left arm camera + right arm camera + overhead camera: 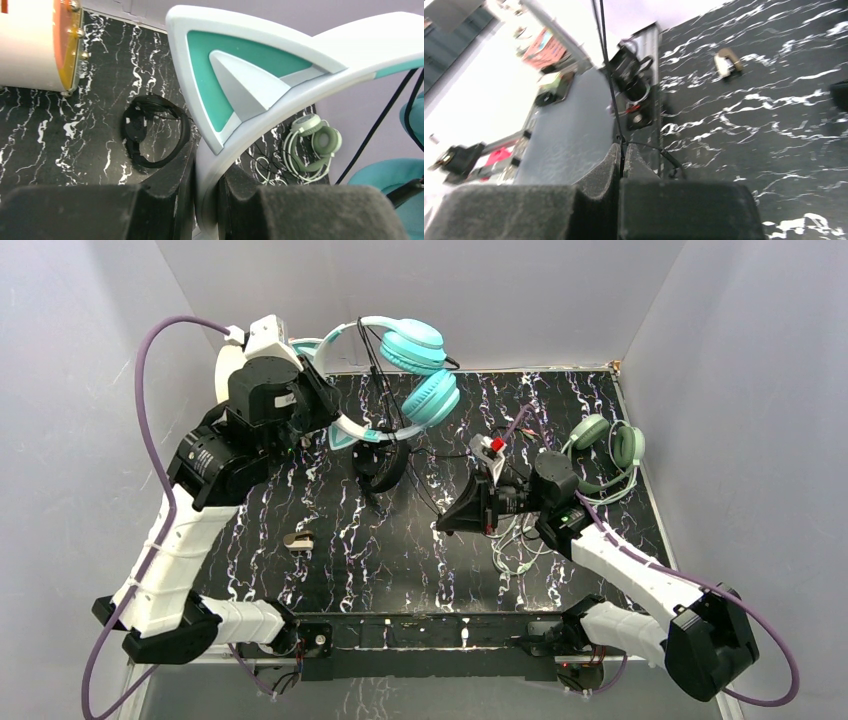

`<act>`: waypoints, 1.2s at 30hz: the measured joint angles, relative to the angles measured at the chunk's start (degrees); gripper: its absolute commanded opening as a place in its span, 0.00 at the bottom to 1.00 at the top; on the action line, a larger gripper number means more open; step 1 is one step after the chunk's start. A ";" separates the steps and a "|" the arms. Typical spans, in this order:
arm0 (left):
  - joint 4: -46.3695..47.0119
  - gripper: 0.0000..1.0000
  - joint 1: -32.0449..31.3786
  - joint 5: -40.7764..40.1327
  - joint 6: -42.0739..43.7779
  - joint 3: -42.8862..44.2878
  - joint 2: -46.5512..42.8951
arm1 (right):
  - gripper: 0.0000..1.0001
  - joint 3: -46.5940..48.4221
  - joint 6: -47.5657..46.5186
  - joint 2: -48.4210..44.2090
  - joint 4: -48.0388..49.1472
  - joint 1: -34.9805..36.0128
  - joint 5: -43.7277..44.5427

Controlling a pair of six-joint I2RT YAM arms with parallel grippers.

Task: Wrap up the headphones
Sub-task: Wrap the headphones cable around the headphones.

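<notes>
Black padded fingers (160, 200) of the left gripper (206, 200) pinch the white cat-ear band (300, 70) of the teal headset (415, 348). The band fills the centre of the left wrist view. In the overhead view that headset sits at upper centre, its cups against the back wall, raised above the marbled black table (330, 570).

The right gripper (622, 150) is pressed together on a thin black cable (610, 75), which runs up out of the jaws toward the top of its wrist view. Overhead, this gripper sits right of centre. Which headset that cable belongs to cannot be told.

The all-black headset (385, 468) lies on the table at centre, just below the teal one. The sage-green headset (608, 445) lies at right near the table's far edge, with its light cable (515, 550) looped beneath the right arm. A small tan clip (298, 539) lies alone left of centre.
</notes>
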 measured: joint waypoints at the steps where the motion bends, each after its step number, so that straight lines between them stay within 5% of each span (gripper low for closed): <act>1: 0.00 0.00 0.00 -0.66 0.13 0.00 0.22 | 0.00 -0.15 0.70 0.09 0.42 0.00 -2.03; 7: 0.33 0.00 -0.11 -1.84 0.79 0.00 1.36 | 0.00 -1.31 2.60 -0.24 0.98 0.28 -7.56; 14: 0.52 0.00 -0.11 0.90 2.99 -0.11 2.10 | 0.00 -0.20 -6.34 -3.08 -14.49 -0.24 5.88; 18: 3.89 0.00 -0.11 8.90 8.81 -4.24 -0.20 | 0.00 -0.17 -7.78 -2.67 -17.90 -3.61 10.62; 28: 10.36 0.00 -0.13 34.93 40.30 -20.00 -7.85 | 0.00 11.41 -10.45 1.46 -33.33 -9.73 11.76; 36: 7.89 0.00 -0.22 37.83 53.46 -23.23 -4.09 | 0.00 27.28 -13.31 4.15 -48.09 -11.17 12.17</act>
